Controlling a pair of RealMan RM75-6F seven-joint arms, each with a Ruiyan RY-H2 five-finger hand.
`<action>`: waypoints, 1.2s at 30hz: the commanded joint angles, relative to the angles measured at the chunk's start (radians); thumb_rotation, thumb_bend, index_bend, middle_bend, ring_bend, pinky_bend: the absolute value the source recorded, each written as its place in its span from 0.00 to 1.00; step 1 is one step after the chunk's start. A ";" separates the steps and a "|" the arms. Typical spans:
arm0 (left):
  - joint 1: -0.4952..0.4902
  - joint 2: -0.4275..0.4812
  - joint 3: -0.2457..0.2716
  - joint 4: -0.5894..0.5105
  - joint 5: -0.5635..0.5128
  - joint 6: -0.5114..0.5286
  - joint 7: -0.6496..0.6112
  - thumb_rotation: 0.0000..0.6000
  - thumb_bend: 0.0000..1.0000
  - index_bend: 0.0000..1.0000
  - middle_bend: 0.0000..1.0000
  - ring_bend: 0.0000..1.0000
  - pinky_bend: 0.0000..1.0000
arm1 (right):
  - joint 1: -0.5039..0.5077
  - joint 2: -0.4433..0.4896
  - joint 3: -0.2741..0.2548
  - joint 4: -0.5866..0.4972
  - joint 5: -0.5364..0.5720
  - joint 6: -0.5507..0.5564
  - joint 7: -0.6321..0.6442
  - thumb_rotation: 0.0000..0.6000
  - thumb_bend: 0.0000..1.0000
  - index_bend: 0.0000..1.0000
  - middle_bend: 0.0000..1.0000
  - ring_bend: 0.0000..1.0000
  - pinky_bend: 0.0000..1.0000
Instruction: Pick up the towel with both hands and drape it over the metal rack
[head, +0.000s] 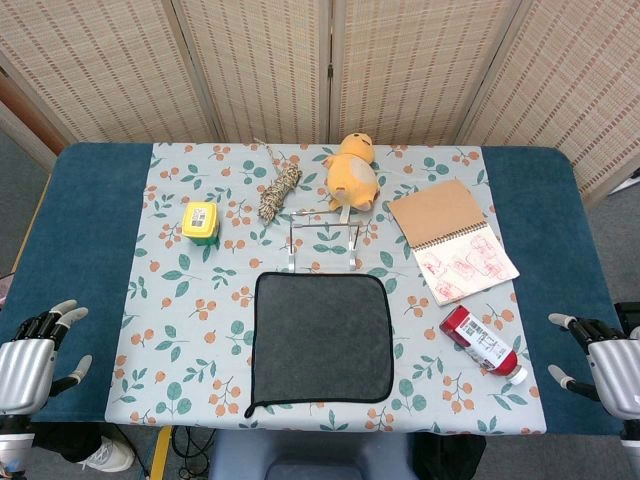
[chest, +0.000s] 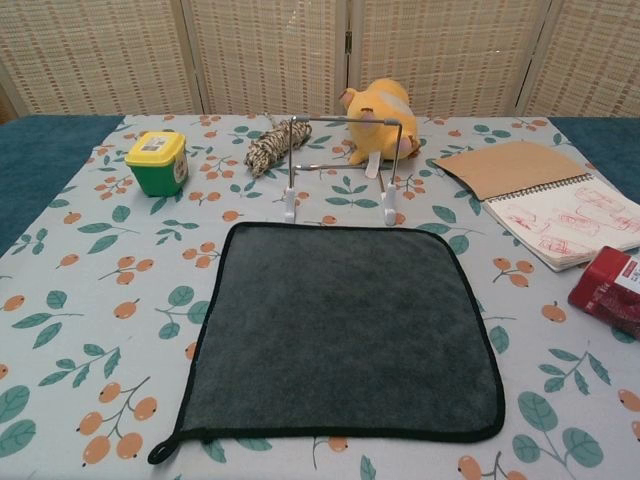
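We see the dark grey towel lying flat on the leaf-patterned cloth at the near middle of the bench, untouched, with the metal rack standing upright just beyond its far edge. Behind the rack sit a yellow plush toy and a rope bundle, with a green tub to the left and an open notebook and red bottle to the right. Our left hand and right hand rest at the bench's near corners, well apart from the towel, fingers spread and holding nothing.
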 joint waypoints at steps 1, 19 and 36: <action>0.000 -0.001 0.000 0.001 0.000 0.000 -0.001 1.00 0.27 0.23 0.19 0.21 0.23 | 0.000 0.000 0.000 0.000 0.000 0.000 0.000 1.00 0.15 0.28 0.39 0.35 0.52; -0.029 -0.005 0.001 0.052 0.066 -0.015 -0.057 1.00 0.27 0.27 0.25 0.24 0.23 | 0.041 -0.004 -0.013 -0.032 -0.094 -0.026 -0.026 1.00 0.15 0.28 0.42 0.42 0.55; -0.215 -0.056 0.063 0.167 0.353 -0.182 -0.175 1.00 0.27 0.37 0.73 0.69 0.87 | 0.205 -0.061 -0.045 -0.117 -0.259 -0.227 -0.122 1.00 0.15 0.29 0.75 0.73 0.87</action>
